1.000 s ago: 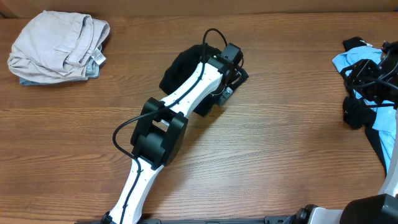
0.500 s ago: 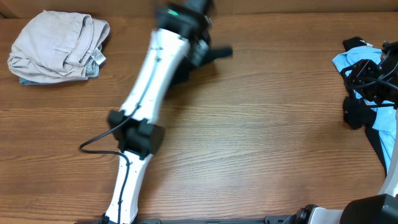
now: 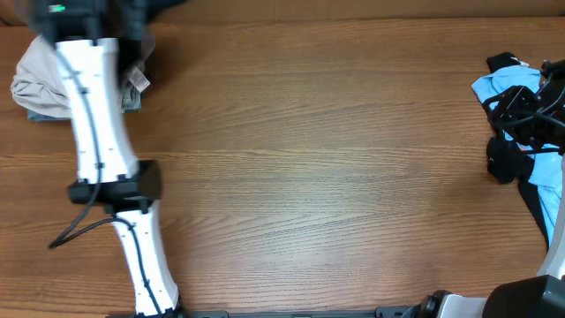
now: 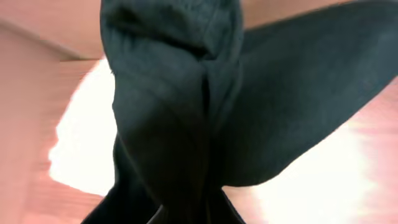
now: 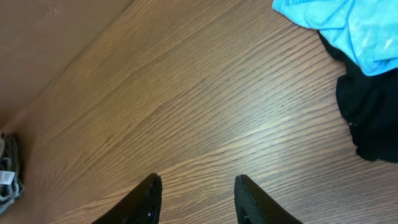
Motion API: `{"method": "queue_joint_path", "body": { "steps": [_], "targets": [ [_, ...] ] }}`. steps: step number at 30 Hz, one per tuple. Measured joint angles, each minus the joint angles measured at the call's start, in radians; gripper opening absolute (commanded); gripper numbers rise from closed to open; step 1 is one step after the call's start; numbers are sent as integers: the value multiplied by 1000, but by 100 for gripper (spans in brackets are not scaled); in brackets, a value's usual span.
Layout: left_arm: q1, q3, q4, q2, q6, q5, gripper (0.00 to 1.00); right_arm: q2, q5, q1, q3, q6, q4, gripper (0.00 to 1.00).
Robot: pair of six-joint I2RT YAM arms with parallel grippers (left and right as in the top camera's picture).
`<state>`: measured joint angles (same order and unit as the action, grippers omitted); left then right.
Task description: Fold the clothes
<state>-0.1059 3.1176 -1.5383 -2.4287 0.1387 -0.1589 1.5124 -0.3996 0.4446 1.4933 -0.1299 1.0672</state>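
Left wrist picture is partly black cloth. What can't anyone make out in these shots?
- Left wrist view: black cloth covers much of it, hiding the fingers; grip unknowable.
- Overhead: left gripper is motion-blurred at the top edge.
- Overhead: the left arm covers part of the beige garment.
- Overhead: blue garment is cut by the right edge, under the right arm.

A wooden table point(image 3: 335, 177) with warm brown grain running lengthwise fills the overhead view. A plain, smooth brown panel point(image 5: 43, 43) stands along 1 edge. Lighting is even, with bright glare in the left wrist view.
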Motion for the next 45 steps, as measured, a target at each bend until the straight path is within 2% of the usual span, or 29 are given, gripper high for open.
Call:
{"method": "queue_joint_path", "body": {
  "steps": [8,12,17,23,24,26,28,29,30,34,38,42,45],
  "targets": [
    [-234,-11,269,0,44,7,4,0,0,0,0,0,6,41],
    [-324,-98,422,0,77,63,4,0,5,0,0,0,27,41],
    [-361,-282,562,1,138,88,4,0,54,-9,0,0,62,42],
    [-342,-493,588,1,148,113,6,0,88,-41,0,0,58,42],
    [-333,-520,589,1,142,119,8,0,90,-46,0,0,58,42],
    [-305,-581,576,1,121,131,26,0,92,-53,0,0,51,42],
    [-274,-630,554,1,99,144,64,0,93,-55,0,0,49,46],
    [-253,-661,538,1,97,152,92,0,93,-55,0,-1,48,47],
    [-232,-689,521,1,92,161,100,0,93,-55,0,1,47,48],
    [-146,-764,472,1,73,174,100,0,94,-55,0,0,39,48],
    [-77,-758,425,1,56,174,100,0,92,-55,0,0,21,49],
    [-26,-676,335,1,38,177,100,1,92,-55,9,2,34,57],
    [1,-558,269,2,27,184,100,3,92,-55,61,11,66,68]
  ]
}}
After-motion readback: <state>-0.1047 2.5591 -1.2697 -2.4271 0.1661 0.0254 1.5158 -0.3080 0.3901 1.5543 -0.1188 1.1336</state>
